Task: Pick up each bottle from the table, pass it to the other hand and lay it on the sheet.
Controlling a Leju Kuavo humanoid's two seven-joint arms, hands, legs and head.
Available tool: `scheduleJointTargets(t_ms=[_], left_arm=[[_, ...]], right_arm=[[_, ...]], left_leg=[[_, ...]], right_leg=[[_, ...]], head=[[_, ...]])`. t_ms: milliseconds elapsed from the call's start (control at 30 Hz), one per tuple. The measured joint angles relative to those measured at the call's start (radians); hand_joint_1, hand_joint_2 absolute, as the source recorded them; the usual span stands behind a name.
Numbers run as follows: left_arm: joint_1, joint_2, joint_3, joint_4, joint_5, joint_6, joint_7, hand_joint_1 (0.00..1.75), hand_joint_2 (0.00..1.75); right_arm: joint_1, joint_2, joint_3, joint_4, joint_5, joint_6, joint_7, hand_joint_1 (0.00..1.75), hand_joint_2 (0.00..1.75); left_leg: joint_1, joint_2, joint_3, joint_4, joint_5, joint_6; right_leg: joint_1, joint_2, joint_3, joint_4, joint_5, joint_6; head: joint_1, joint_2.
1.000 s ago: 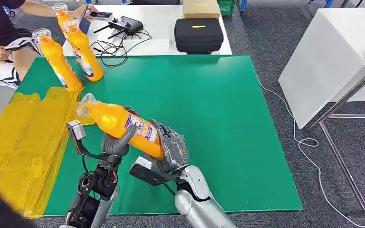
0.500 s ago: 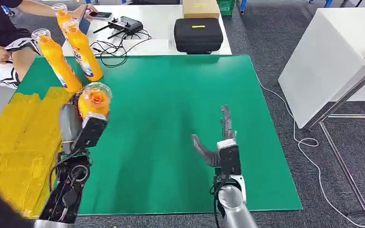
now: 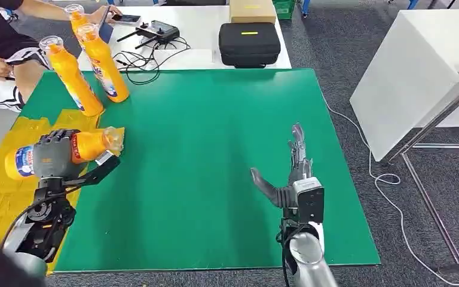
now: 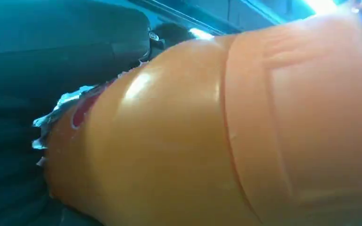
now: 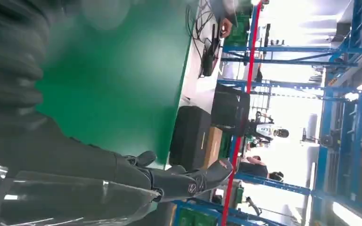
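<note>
Three upright bottles [image 3: 83,66] on green table [image 3: 227,149]

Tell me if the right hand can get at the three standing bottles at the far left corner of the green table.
Probably not easily. The right hand is open over the table's right side, while the three standing bottles are at the far left corner. The green table between them is bare, so distance is the obstacle.

Orange bottle [image 4: 226,141] very close, glossy ribbed side, red label edge, dark blurred background
</note>
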State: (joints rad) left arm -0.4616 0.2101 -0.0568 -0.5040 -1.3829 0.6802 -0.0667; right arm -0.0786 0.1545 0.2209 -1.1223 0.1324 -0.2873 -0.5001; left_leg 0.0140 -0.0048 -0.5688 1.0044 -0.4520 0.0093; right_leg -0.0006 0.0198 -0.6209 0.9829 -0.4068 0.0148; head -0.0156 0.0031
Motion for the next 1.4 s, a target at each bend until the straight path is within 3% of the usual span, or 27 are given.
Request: scheduleJointTargets(t_ms=[333, 567, 600, 633, 867, 900, 1167, 1300, 1333, 1400], left_arm=[[-0.014, 0.03, 0.003, 0.071, -0.019, -0.007, 0.014, 1.75, 1.75], [-0.026, 0.081, -0.014, 0.141, -0.166, -0.189, 0.136, 1.75, 1.75], [-0.025, 0.086, -0.017, 0.149, -0.166, -0.201, 0.132, 0.23, 1.75], [-0.024, 0.087, -0.017, 0.157, -0.161, -0.206, 0.116, 0.0, 1.75], [-0.013, 0.065, -0.017, 0.182, -0.125, -0.255, 0.056, 0.0, 1.75], [-0.016, 0.058, -0.016, 0.182, -0.123, -0.261, 0.055, 0.0, 0.0], [-0.02, 0.015, 0.024, 0.182, -0.073, -0.241, -0.006, 0.0, 0.0], [-0.02, -0.026, 0.074, 0.175, 0.025, -0.188, -0.144, 0.0, 0.0], [-0.02, -0.039, 0.094, 0.165, 0.099, -0.189, -0.232, 0.0, 1.75], [-0.018, -0.08, 0.139, 0.124, 0.28, -0.229, -0.411, 0.0, 1.75]], right_arm=[[0.0, -0.013, 0.0, -0.012, -0.006, 0.0, -0.002, 0.0, 1.75], [0.003, -0.026, 0.0, -0.039, -0.016, 0.011, -0.001, 0.0, 1.75], [0.003, -0.028, 0.0, -0.039, -0.016, 0.013, 0.0, 0.0, 1.75], [0.004, -0.031, 0.0, -0.039, -0.014, 0.016, 0.0, 0.0, 1.75], [0.0, -0.034, 0.0, -0.038, 0.006, 0.023, 0.02, 0.0, 1.75], [-0.002, -0.034, 0.0, -0.038, 0.007, 0.026, 0.025, 0.0, 1.75], [-0.006, -0.034, 0.0, -0.039, 0.02, 0.035, 0.045, 0.0, 1.75], [0.003, -0.035, 0.0, -0.044, 0.011, 0.041, 0.05, 0.0, 1.75], [0.006, -0.035, 0.0, -0.048, 0.003, 0.046, 0.05, 0.0, 1.75], [0.014, -0.035, 0.0, -0.058, -0.001, 0.047, 0.047, 0.0, 1.75]], left_leg=[[-0.001, 0.0, 0.0, 0.0, 0.0, 0.0], [0.0, 0.0, 0.0, 0.0, 0.0, 0.0], [0.0, 0.0, 0.0, 0.0, 0.0, 0.0], [0.0, 0.0, 0.0, 0.0, 0.0, 0.0], [-0.001, 0.0, -0.001, 0.0, 0.0, 0.0], [-0.001, -0.001, -0.001, 0.0, 0.0, 0.0], [-0.001, 0.0, 0.0, 0.0, 0.0, 0.0], [-0.001, 0.0, 0.0, 0.0, 0.0, 0.0], [-0.001, -0.001, 0.0, 0.0, 0.0, 0.0], [-0.001, -0.001, 0.0, 0.0, 0.0, 0.0]], right_leg=[[-0.001, -0.001, 0.0, 0.0, 0.0, 0.0], [0.0, 0.001, -0.001, 0.0, 0.0, 0.0], [0.0, 0.0, -0.001, 0.0, 0.0, 0.0], [0.0, 0.0, -0.001, 0.0, 0.0, 0.0], [-0.001, 0.0, 0.0, 0.0, 0.0, 0.0], [-0.001, -0.001, 0.0, 0.0, 0.0, 0.0], [-0.001, -0.001, 0.0, 0.0, 0.0, 0.0], [-0.001, -0.001, -0.001, -0.001, 0.0, 0.0], [-0.001, -0.001, 0.0, -0.001, 0.0, 0.0], [-0.001, -0.001, 0.0, -0.001, 0.0, 0.0]], head=[[0.0, 0.0], [0.0, 0.0], [0.0, 0.0], [0.0, 0.0], [0.0, 0.0], [0.0, 0.0], [0.0, 0.0], [0.0, 0.0], [0.0, 0.0], [0.0, 0.0]])
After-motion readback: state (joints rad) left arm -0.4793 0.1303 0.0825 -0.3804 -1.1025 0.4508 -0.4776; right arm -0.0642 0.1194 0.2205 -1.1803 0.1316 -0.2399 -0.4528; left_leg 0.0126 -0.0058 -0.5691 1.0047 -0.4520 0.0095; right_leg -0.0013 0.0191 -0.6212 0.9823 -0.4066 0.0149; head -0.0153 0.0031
